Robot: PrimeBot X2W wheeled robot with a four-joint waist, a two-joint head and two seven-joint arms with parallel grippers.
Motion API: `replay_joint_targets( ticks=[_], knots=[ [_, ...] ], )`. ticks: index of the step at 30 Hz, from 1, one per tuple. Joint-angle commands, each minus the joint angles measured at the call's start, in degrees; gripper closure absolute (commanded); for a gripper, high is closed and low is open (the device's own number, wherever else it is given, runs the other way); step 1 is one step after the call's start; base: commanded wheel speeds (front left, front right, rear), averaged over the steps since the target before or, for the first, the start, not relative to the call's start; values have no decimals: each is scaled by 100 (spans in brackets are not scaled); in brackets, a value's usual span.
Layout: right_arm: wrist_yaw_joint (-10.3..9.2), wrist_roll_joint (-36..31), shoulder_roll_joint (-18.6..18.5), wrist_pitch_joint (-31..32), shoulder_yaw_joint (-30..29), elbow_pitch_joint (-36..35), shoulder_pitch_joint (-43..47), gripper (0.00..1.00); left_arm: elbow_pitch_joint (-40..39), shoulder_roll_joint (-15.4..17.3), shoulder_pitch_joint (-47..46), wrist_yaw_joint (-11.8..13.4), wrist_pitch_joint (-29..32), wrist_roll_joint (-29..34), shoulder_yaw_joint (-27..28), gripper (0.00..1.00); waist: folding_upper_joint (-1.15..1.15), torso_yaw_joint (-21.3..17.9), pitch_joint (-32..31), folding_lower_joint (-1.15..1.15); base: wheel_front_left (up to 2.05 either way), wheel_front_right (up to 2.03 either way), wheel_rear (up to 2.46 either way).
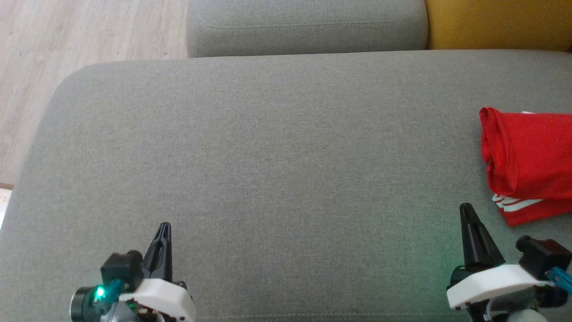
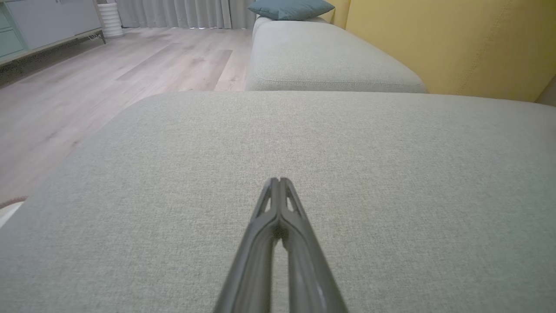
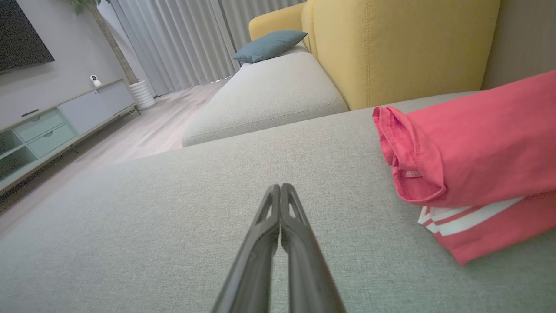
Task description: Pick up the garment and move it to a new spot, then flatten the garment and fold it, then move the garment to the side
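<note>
We read no text, brand, number or sign in any view. The red garment (image 3: 478,143), lying at the right of the sofa seat, bears a small sewn tab (image 3: 412,174) near its rolled edge, too small and blurred for us to read. The white stripes (image 3: 469,215) on its lower layer form no letters.

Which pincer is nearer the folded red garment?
Right. The right pincer sits just short of the red garment, not touching; the left pincer is far across the grey cushion to its left.
</note>
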Motion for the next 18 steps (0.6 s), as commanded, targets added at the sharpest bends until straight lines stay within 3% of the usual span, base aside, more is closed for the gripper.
replay_joint_targets(
  ticks=[1, 18],
  knots=[
    [3, 190, -47, 22, -8, -150, -233, 100, -158, 17, -256, -50, 32, -174, 137, 100, 0, -3, -2, 0, 0, 0, 0],
    [8, 1296, -97, 87, -17, 2, -376, 100, -61, -58, -358, -312, 240, -1260, 409, 100, 0, -29, -21, 0, 0, 0, 0]
  ],
)
